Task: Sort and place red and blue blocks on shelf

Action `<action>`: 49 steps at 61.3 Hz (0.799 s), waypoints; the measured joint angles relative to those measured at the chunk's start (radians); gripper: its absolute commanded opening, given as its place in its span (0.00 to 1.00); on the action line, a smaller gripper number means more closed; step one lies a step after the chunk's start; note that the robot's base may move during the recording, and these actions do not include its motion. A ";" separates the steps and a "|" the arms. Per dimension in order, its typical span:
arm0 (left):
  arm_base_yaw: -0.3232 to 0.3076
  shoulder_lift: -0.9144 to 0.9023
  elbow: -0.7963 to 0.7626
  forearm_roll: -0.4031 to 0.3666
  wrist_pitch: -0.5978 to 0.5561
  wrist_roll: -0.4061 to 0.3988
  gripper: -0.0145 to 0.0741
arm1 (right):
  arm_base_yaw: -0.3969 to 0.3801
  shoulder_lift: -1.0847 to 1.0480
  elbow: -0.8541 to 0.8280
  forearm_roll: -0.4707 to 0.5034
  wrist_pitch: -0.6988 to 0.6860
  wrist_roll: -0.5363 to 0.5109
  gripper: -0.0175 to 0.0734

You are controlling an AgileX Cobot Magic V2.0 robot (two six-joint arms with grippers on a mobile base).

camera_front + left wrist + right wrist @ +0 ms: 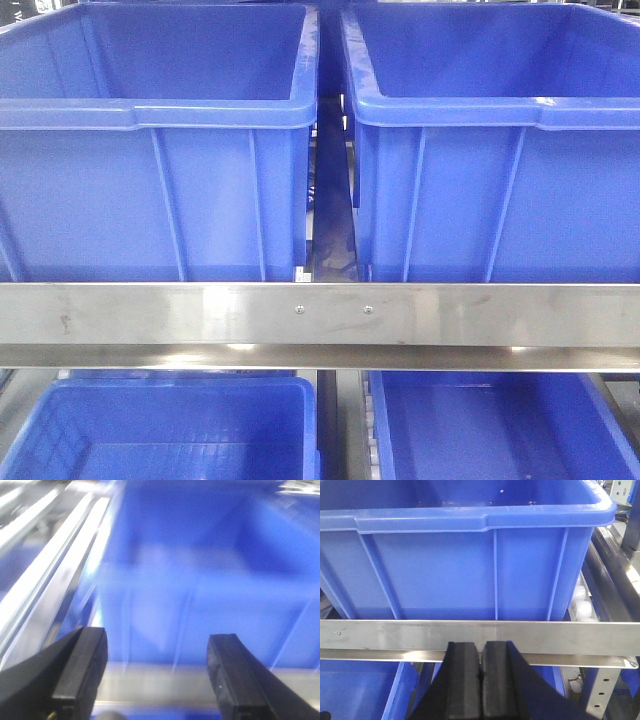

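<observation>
The steel shelf rail (320, 312) with two small screws crosses the front view. It also shows in the right wrist view (395, 636) and, blurred, in the left wrist view (160, 685). My left gripper (157, 645) is open and empty, facing a big blue bin. My right gripper (481, 652) is shut with nothing between its black fingers, just in front of the rail. Neither gripper shows in the front view. The red block and the blue block are out of view.
Two big blue bins (150, 150) (500, 150) stand side by side on the upper tier, two more (160, 430) (500, 430) below the rail. One bin fills the right wrist view (465, 565), another the left wrist view (200, 590). White rollers (582, 610) lie beside the bin.
</observation>
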 measured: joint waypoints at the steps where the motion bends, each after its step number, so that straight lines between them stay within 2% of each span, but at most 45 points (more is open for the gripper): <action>1: 0.002 -0.010 0.007 -0.002 0.003 0.000 0.26 | 0.000 0.000 0.000 0.000 0.000 0.000 0.27; 18: 0.065 -0.117 0.009 -0.008 0.074 0.000 0.26 | 0.000 0.000 0.002 0.000 0.000 0.000 0.27; 49: 0.069 -0.117 0.009 0.003 0.107 0.000 0.26 | 0.000 0.000 0.002 0.000 0.000 -0.002 0.27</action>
